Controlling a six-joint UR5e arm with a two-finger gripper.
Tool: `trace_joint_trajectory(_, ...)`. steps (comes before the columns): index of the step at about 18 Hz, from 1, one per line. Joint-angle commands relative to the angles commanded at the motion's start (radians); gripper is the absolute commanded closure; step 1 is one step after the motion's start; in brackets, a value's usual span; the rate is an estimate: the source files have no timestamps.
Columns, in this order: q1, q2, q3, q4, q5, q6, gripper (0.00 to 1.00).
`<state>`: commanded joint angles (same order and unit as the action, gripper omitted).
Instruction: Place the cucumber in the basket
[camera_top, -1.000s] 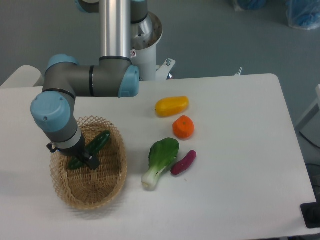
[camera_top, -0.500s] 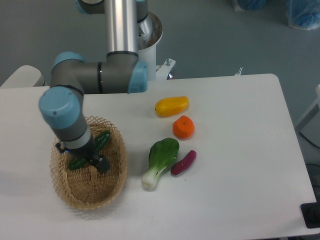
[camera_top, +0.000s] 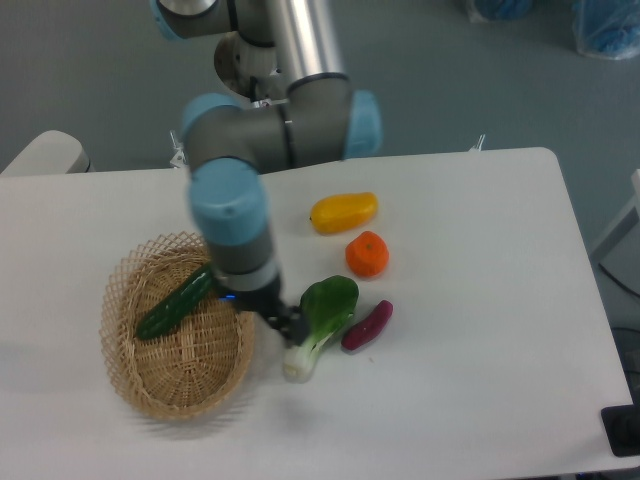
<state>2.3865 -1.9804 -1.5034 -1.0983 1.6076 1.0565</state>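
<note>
white table (camera_top: 470, 380) holds all the food. the cucumber (camera_top: 176, 303) lies slanted inside the basket (camera_top: 190, 385), on its left side. the gripper (camera_top: 283, 322) hangs between the basket and the bok choy (camera_top: 320, 321), holding nothing; i cannot tell how wide it is.

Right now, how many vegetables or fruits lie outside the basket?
4, all right of the basket: a yellow one, an orange one, bok choy and eggplant. The gripper may hide something small.
</note>
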Motion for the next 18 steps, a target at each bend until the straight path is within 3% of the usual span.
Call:
trace_joint_trajectory(11,0.227,-0.054,0.083,-0.029,-0.008,0.396,0.0)
trace_joint_trajectory(18,0.264,-0.127,0.198,-0.071,-0.006,0.404,0.0)
